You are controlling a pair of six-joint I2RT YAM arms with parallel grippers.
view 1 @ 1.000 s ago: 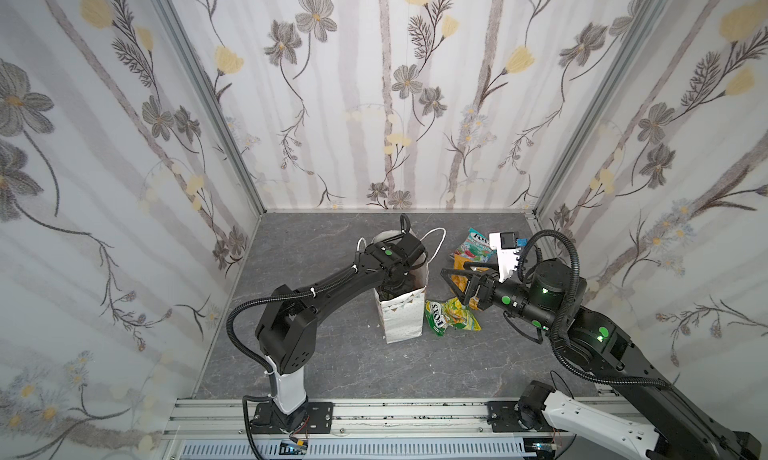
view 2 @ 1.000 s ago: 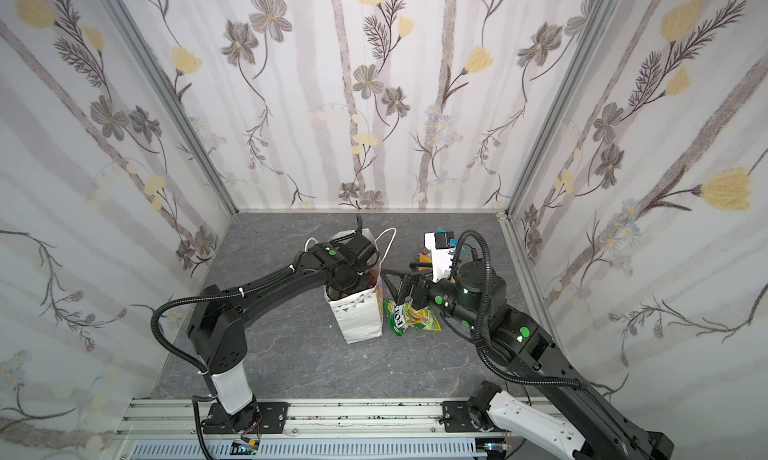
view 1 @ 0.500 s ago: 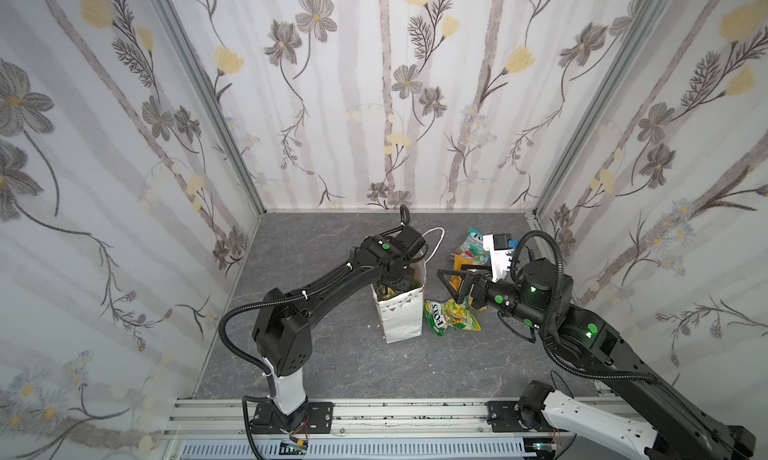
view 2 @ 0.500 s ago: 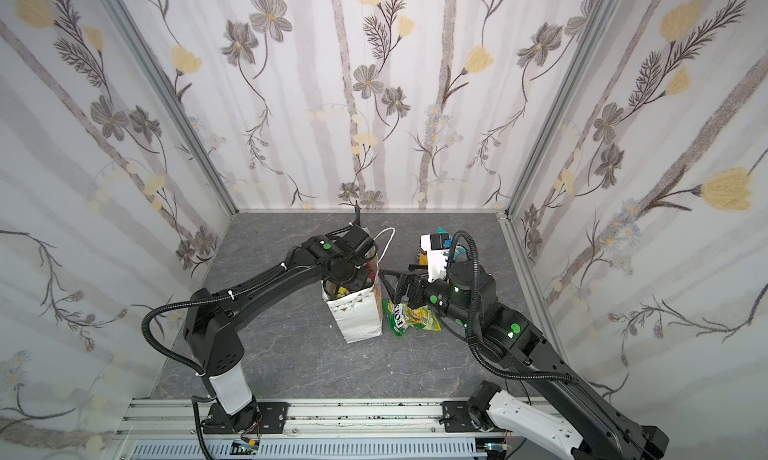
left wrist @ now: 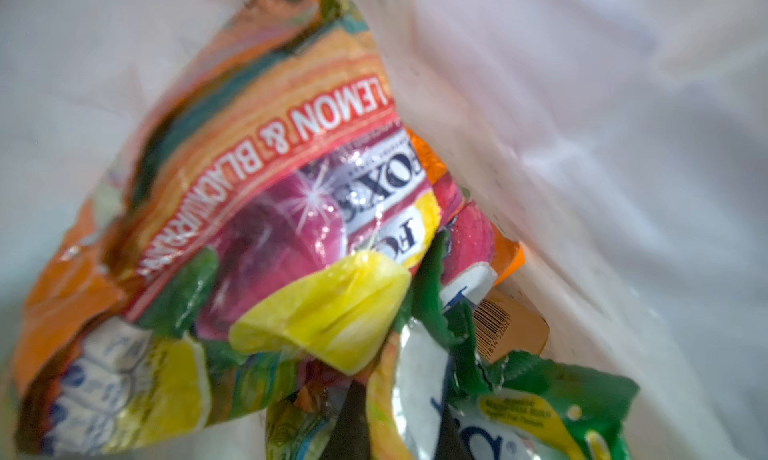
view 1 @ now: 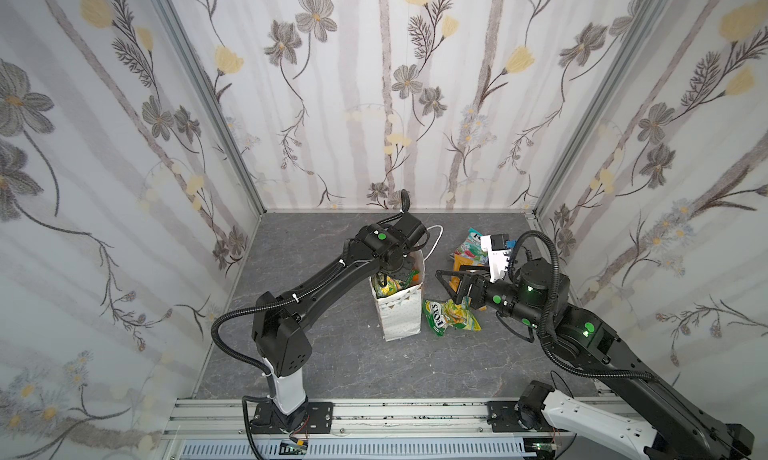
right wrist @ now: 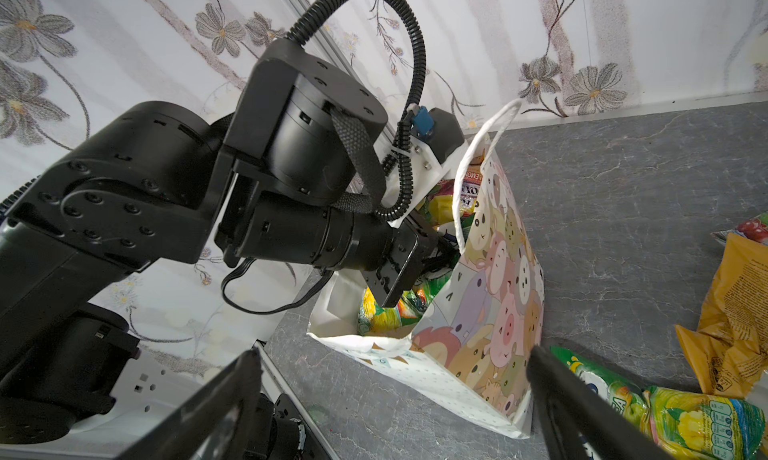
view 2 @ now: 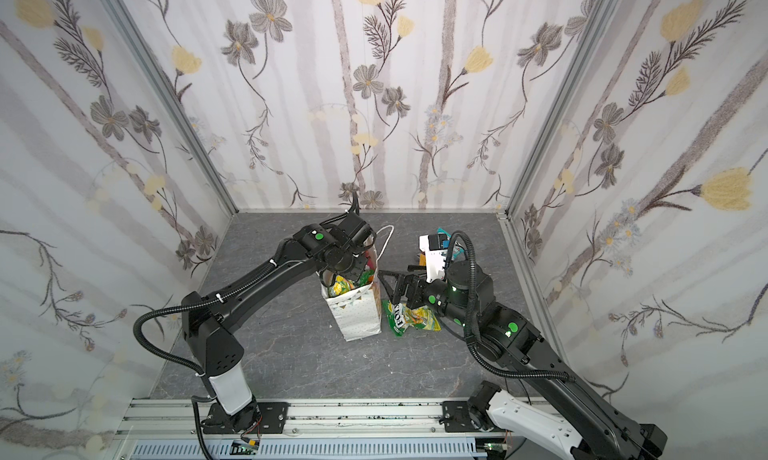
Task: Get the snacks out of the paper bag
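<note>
Mostly crinkly foil snacks point(left wrist: 291, 212), paper bag point(view 1: 401, 320)

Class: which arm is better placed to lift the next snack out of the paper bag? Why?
Left: the left pincer is inside the paper bag, shut on a snack; the right pincer stands open outside it.

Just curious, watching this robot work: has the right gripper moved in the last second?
Yes. In a top view the right gripper has edged left, closer to the bag.
</note>
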